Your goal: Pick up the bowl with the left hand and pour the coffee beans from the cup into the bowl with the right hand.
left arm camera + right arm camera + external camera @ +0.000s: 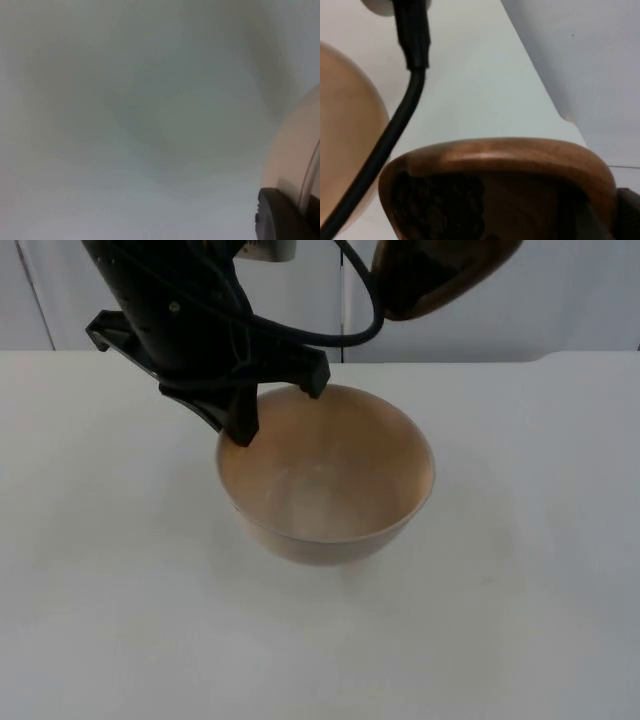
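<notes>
While the left gripper (270, 405) clamps the near-left rim of the empty bowl (325, 475), the right gripper holds the cup (440, 275) above and behind it. Beans (437, 205) sit at the cup's lip — judgement: keep the bowl level, bring the cup over the bowl's centre, tip slowly.

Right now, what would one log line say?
left gripper: shut on bowl rim | right gripper: holds cup of coffee beans | bowl: empty

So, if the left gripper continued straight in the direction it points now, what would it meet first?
Probably the white table. The left gripper grips the rim of the bowl, and beyond its fingers the wrist view shows bare table surface. How far off it lies is unclear.
</notes>
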Tool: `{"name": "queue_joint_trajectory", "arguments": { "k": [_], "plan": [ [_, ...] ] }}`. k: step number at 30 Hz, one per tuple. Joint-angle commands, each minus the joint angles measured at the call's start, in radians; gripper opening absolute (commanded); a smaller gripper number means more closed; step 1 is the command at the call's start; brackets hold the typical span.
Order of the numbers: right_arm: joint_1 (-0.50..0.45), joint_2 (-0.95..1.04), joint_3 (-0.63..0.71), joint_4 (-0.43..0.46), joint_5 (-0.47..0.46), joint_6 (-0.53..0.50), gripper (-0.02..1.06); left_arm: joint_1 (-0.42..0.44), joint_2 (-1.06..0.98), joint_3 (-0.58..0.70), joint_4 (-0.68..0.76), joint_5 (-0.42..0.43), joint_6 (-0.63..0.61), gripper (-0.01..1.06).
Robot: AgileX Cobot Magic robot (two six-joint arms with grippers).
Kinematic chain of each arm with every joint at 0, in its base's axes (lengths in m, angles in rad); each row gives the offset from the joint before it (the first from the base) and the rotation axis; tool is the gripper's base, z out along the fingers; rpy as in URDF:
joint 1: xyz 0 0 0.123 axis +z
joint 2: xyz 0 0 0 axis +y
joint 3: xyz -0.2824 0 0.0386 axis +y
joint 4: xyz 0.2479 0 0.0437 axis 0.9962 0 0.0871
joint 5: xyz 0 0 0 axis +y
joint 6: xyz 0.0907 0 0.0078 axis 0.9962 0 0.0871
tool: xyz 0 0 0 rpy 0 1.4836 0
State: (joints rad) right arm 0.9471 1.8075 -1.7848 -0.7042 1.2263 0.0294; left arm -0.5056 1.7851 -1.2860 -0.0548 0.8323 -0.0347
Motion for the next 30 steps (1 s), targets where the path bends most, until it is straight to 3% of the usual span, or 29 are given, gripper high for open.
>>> {"name": "queue_joint_trajectory", "arguments": {
  "k": [1,12,26,30],
  "plan": [
    [0.005,-0.007,0.002,-0.023,-0.005,0.004,0.00,-0.006,-0.001,-0.006,-0.013,-0.008,-0.008,0.00],
    [0.012,-0.007,0.002,-0.030,-0.005,0.004,0.00,-0.006,-0.001,-0.006,-0.013,-0.008,-0.008,0.00],
    [0.042,0.009,0.010,-0.107,-0.005,0.003,0.00,-0.006,-0.001,-0.006,-0.013,-0.006,-0.008,0.00],
    [0.042,0.009,0.064,-0.131,-0.005,0.007,0.00,-0.006,-0.001,-0.006,-0.013,-0.004,-0.008,0.00]
  ]
}}
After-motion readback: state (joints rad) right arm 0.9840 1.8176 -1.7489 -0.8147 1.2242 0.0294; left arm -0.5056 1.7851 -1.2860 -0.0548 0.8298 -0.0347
